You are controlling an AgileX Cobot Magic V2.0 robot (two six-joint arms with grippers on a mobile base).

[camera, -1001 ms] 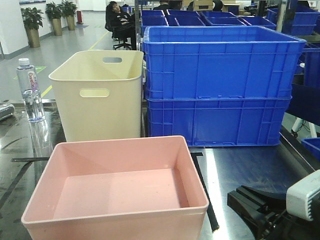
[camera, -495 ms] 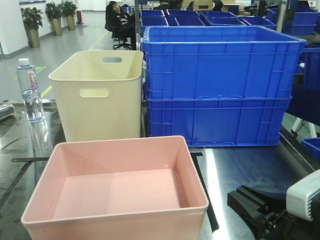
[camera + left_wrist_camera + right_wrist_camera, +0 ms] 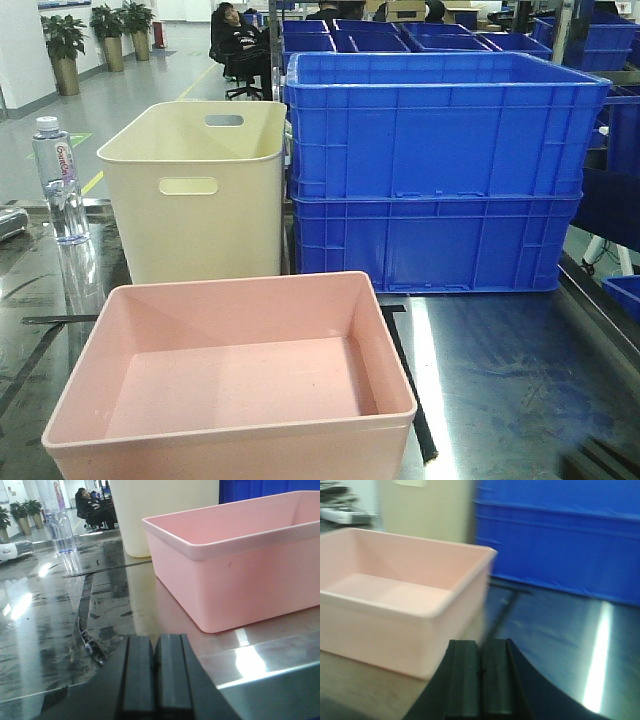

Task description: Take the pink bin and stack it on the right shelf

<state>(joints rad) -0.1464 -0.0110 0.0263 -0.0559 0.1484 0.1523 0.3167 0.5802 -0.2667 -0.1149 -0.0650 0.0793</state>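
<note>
From the front-facing view, the pink bin (image 3: 232, 380) sits upright and empty on the shelf (image 3: 510, 370), a dark glossy metal top, at the near edge and left of centre. Its opening faces straight up. Its long axis runs left to right across the view, with one long wall turned to the camera. A thin black strip (image 3: 410, 385) lies on the metal along the bin's right side, just beside its right wall. Behind the bin stands a taller cream tub (image 3: 195, 190) with handle slots, close to its far wall. To the right of the tub, two blue crates (image 3: 440, 170) are stacked one on the other. A water bottle (image 3: 60, 180) stands upright at the far left. Only the right tool's fingertips show here, at the bottom-right corner.

In the left wrist view, the left tool (image 3: 155, 675) is low at the bottom edge, its two black fingers pressed together with nothing between them. The pink bin (image 3: 240, 565) lies ahead and to its right, well apart, with a corner and one wall facing the camera.

The right wrist view is blurred. The right tool (image 3: 480, 677) also has its fingers closed flat on each other, empty. The pink bin (image 3: 400, 595) sits ahead and to its left, its near corner close to the fingers but apart from them.
</note>
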